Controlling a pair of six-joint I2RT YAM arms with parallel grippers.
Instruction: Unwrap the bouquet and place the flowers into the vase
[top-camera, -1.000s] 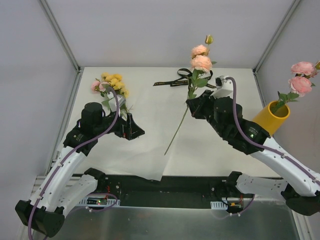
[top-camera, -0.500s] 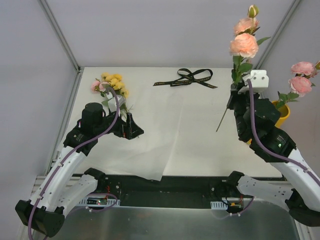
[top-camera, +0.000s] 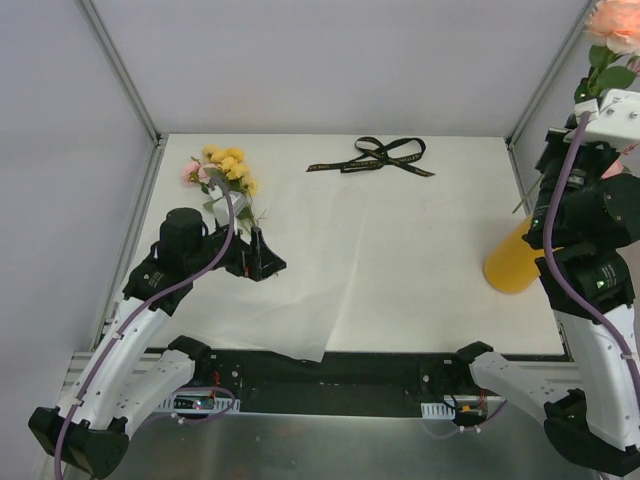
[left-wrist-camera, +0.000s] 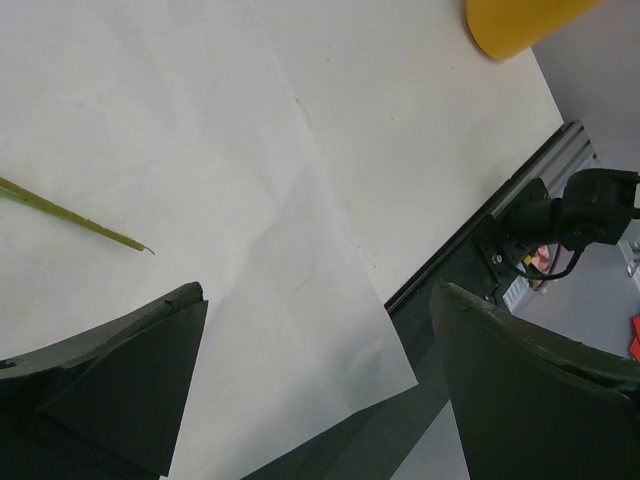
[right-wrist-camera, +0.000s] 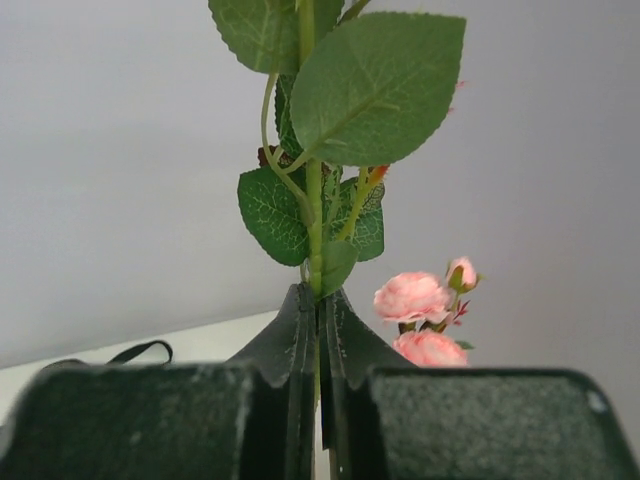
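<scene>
Swinging up and rightward since a second ago, the right fingers (right-wrist-camera: 290, 345) are staying clamped on a pink rose stem (right-wrist-camera: 314, 200), holding it high near the yellow vase (top-camera: 510, 268). The left fingers (left-wrist-camera: 110, 390) are standing wide apart over the counter (top-camera: 450, 230), beside the remaining flowers (top-camera: 222, 170).

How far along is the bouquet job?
Done: the black ribbon is off and the paper lies spread flat. In hand: the right pincer is shut on a rose stem, held high near the vase. To do: the yellow-and-pink bunch lies on the paper by the open left pincer, not yet in the vase.
</scene>
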